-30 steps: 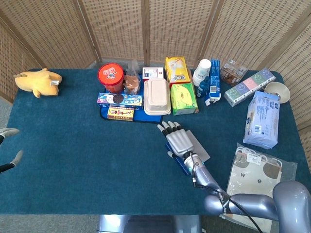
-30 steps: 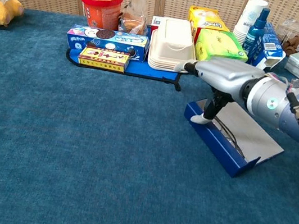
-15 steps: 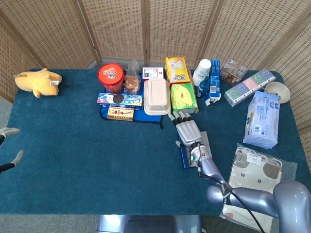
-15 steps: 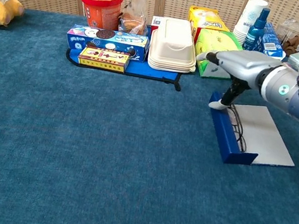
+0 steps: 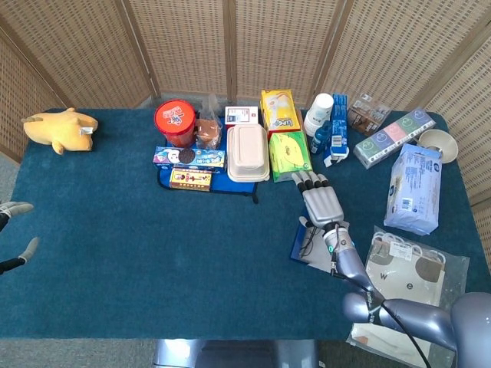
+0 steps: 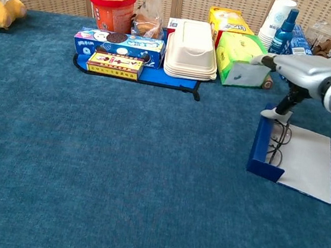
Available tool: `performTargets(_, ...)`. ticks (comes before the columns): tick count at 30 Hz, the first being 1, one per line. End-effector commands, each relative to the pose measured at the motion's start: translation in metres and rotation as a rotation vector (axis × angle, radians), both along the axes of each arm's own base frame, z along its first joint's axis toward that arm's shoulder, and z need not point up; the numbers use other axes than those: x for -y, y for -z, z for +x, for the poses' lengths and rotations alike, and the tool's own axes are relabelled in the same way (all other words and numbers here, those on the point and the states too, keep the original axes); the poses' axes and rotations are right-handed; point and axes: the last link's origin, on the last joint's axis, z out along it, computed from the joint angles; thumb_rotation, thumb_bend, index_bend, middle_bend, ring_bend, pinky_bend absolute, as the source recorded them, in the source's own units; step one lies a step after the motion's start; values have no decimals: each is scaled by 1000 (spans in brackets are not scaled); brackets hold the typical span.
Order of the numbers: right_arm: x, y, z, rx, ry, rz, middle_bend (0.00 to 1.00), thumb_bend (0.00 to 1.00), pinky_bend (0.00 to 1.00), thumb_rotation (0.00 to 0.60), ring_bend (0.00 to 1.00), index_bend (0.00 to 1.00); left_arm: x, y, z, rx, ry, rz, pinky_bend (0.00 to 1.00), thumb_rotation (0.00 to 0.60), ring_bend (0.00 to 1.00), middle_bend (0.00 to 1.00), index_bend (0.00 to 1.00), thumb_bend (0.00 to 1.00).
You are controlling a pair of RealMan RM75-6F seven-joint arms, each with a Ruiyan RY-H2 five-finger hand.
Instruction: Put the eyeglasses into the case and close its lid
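Observation:
The blue eyeglasses case [image 6: 260,153] lies open right of the table's middle, its grey lid [image 6: 307,165] flat on the cloth to the right. The dark-framed eyeglasses [image 6: 278,145] sit inside it against the blue wall. My right hand [image 6: 297,68] hovers over the case's far end with its fingers stretched out flat, and its thumb tip [image 6: 273,114] touches the case's rim. In the head view the same hand [image 5: 322,203] covers the far part of the case [image 5: 298,244]. Only the fingertips of my left hand [image 5: 14,208] show at the left edge, spread apart and holding nothing.
Along the back stand a red tub [image 5: 175,121], snack boxes on a blue tray [image 5: 188,158], a white clamshell box [image 5: 247,152], a green tissue box [image 5: 289,153] and a blue bottle [image 6: 286,25]. A blue wipes pack [image 5: 414,188] and a bagged paper carrier [image 5: 406,268] lie right.
The case, with the eyeglasses in it, has slid right and turned under my right hand, which moved right along with it. The left hand stayed still.

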Motion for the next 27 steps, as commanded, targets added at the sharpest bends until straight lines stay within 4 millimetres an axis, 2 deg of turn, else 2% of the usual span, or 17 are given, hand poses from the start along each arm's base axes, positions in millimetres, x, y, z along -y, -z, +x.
performTargets(1, -3, -5, -4, 7, 5, -5, 0, 237, 127, 600, 0, 0, 0, 0, 1, -1, 3, 1, 99, 600, 210, 284, 248, 309)
performTargets(8, -14, -23, 6, -1, -47, 15, 10, 254, 127, 599, 0, 0, -1, 1, 2, -2, 2, -4, 99, 600, 210, 284, 248, 309)
performTargets(11, -17, -31, 19, -18, -87, 61, 91, 272, 127, 593, 0, 14, 0, 2, 2, -4, 3, -9, 99, 600, 210, 284, 247, 309)
performTargets(13, -17, -36, 24, -22, -82, 131, 169, 282, 127, 592, 2, 89, 1, 3, 1, -2, -1, -9, 99, 600, 210, 284, 247, 309)
performTargets(17, -15, -41, 32, -11, -62, 244, 227, 315, 127, 594, 4, 184, 2, 1, 0, -2, -6, -4, 99, 600, 210, 284, 247, 309)
performTargets(27, -9, -32, 43, -58, -76, 285, 237, 315, 127, 543, 8, 205, 4, 1, -3, -4, -14, -8, 97, 600, 210, 284, 247, 309)
